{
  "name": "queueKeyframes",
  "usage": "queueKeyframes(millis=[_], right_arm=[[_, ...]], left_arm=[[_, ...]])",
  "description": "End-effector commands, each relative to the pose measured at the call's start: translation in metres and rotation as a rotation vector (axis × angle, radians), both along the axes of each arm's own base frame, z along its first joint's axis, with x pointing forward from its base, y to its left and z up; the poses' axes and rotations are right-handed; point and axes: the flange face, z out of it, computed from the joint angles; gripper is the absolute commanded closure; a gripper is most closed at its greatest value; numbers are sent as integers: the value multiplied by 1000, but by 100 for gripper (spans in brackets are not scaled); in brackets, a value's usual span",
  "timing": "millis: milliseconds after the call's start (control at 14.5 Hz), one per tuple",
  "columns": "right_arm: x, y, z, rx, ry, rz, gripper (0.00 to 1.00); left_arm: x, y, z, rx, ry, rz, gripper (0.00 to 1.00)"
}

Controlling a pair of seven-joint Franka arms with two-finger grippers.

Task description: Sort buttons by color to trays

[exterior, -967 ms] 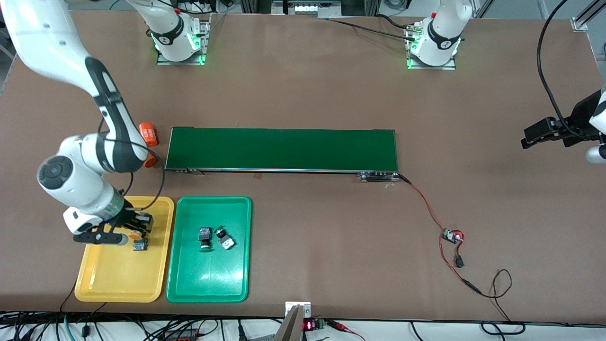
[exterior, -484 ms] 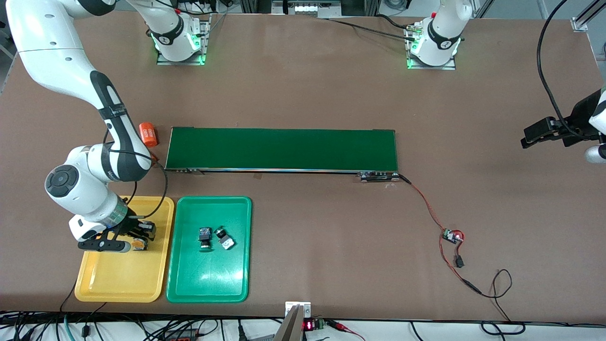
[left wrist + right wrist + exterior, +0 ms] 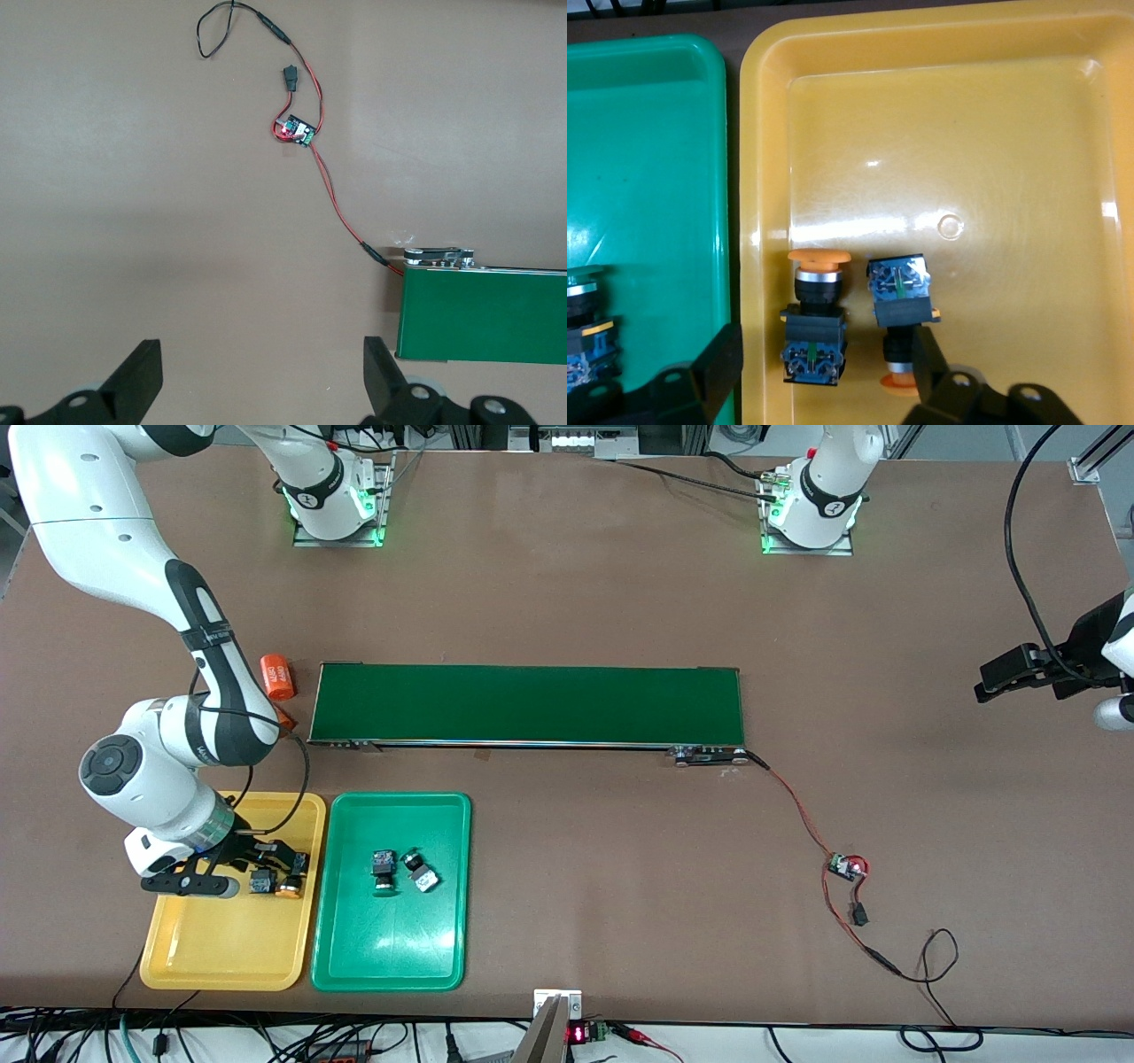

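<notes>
Right wrist view: two orange-capped buttons (image 3: 814, 314) lying side by side in yellow tray (image 3: 992, 133), caps pointing opposite ways.
Right gripper (image 3: 266, 865): jaws spread above them.
Green tray (image 3: 390, 957): two green-capped buttons (image 3: 403, 870), bare floor toward camera.
Left gripper (image 3: 261, 376): waiting, jaws spread over bare counter (image 3: 133, 221).

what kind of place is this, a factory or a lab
Probably a robotics lab bench rather than a factory: a brown table with two bolted-down white robot arms, a short dark-green conveyor belt wired to a small bare circuit board, and loose cables along the table's edge.
</notes>
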Motion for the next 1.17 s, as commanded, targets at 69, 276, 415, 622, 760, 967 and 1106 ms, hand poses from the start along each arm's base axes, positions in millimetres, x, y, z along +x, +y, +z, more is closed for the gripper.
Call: queueKeyframes(millis=[69, 276, 415, 622, 760, 967, 1106], right_arm=[[0, -7, 25, 0, 22, 4, 0], [-13, -11, 77, -31, 111, -1, 0], [-24, -12, 111, -40, 167, -9, 0], [-32, -15, 161, -9, 245, -36, 0], [-36, -20, 195, -16, 307, -45, 0], [-47, -30, 228, -26, 396, -60, 0], [-54, -33, 243, -30, 435, -63, 0]], left_arm=[[-11, 1, 4, -11, 28, -19, 0], [-12, 2, 4, -9, 34, -18, 0], [-12, 4, 3, -10, 37, -15, 0], [-12, 5, 4, -9, 36, -13, 0], [-12, 5, 4, -9, 36, -13, 0], [-12, 4, 4, -8, 34, -15, 0], [-12, 4, 4, -8, 33, -15, 0]])
